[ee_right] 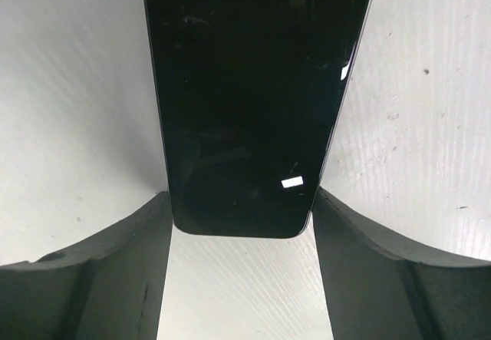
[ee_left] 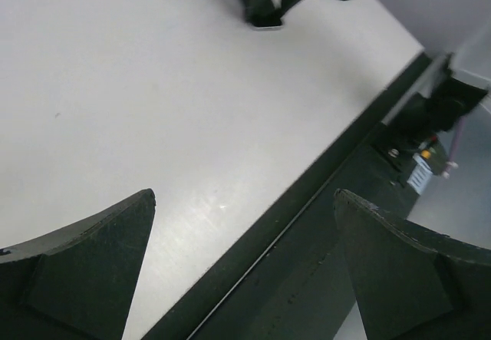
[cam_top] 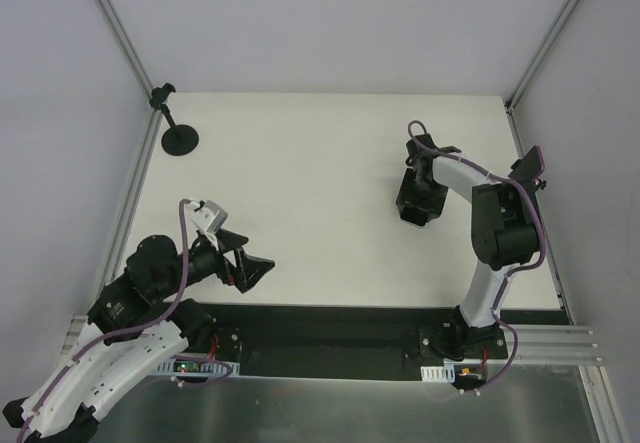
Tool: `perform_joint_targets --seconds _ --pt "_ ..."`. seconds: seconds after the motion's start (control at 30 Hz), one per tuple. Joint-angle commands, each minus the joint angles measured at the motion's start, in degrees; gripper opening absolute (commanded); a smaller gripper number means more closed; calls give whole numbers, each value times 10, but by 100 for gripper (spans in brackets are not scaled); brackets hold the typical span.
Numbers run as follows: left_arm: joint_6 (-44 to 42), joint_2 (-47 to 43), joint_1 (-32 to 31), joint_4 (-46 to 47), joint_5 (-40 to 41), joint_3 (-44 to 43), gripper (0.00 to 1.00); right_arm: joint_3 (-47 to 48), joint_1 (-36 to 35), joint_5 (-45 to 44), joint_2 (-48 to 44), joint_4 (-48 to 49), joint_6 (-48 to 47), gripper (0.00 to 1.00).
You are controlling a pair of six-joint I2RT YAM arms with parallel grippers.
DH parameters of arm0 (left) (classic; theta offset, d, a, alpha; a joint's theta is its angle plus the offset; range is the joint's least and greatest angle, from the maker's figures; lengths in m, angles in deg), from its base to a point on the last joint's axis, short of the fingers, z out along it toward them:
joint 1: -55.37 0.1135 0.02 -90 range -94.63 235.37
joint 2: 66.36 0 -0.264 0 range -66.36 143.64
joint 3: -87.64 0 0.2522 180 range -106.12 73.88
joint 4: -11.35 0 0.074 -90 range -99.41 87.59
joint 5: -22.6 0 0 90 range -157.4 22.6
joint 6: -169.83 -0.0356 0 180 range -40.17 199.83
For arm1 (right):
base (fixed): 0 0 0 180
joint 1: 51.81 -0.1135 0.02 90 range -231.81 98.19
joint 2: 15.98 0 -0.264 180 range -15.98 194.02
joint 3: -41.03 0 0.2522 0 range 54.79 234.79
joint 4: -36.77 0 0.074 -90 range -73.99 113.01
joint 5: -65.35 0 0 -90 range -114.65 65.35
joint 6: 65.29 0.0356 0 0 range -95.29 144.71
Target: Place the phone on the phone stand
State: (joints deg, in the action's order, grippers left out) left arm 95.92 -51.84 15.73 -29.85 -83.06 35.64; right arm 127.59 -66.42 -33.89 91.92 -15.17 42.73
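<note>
The phone point(ee_right: 249, 94), a thin slab with a glossy black screen, lies along the white table in the right wrist view. My right gripper point(ee_right: 242, 194) has a fingertip pressed against each long edge near the phone's lower corners. From above, the right gripper point(cam_top: 418, 206) points down at the table's right middle and hides the phone. The phone stand point(cam_top: 181, 140), with a black disc base and a thin stem, stands at the far left corner. My left gripper point(cam_top: 250, 268) hovers wide open near the front left edge, holding nothing point(ee_left: 245, 194).
A black strip point(cam_top: 330, 318) runs along the table's near edge by the arm bases. Aluminium frame posts point(cam_top: 125, 48) and grey walls close in the left, right and back sides. The right arm's gripper point(ee_left: 265, 2) shows far off in the left wrist view.
</note>
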Motion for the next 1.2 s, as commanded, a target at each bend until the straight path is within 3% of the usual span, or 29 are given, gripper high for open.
perform_joint_targets --seconds 0.0,0.03,0.07,0.17,0.27,0.37,0.5,0.63,0.87,1.17 --pt "41 85 7 -55 194 -50 99 -43 -20 6 -43 8 -74 55" --pt "44 142 8 -65 207 -62 99 -49 -23 8 -51 16 -83 62" --pt "45 171 8 -81 216 -78 99 -57 -26 23 -58 23 -92 76" --pt "43 276 12 -87 236 -142 99 -63 -35 32 -78 31 -117 92" --pt "38 354 44 -87 272 -214 99 -64 -50 20 -105 31 -130 99" --pt "54 410 114 -78 245 -282 99 -84 -85 -8 -156 41 -129 96" --pt "95 481 282 -50 109 -357 99 -157 -143 3 -301 118 -105 96" --pt "137 544 385 55 27 -367 99 -230 -176 56 -417 172 -96 96" --pt "184 636 487 202 81 -364 95 -306 -179 188 -554 191 -116 96" --pt "327 727 584 512 16 -244 91 -296 -179 186 -639 125 -160 96"
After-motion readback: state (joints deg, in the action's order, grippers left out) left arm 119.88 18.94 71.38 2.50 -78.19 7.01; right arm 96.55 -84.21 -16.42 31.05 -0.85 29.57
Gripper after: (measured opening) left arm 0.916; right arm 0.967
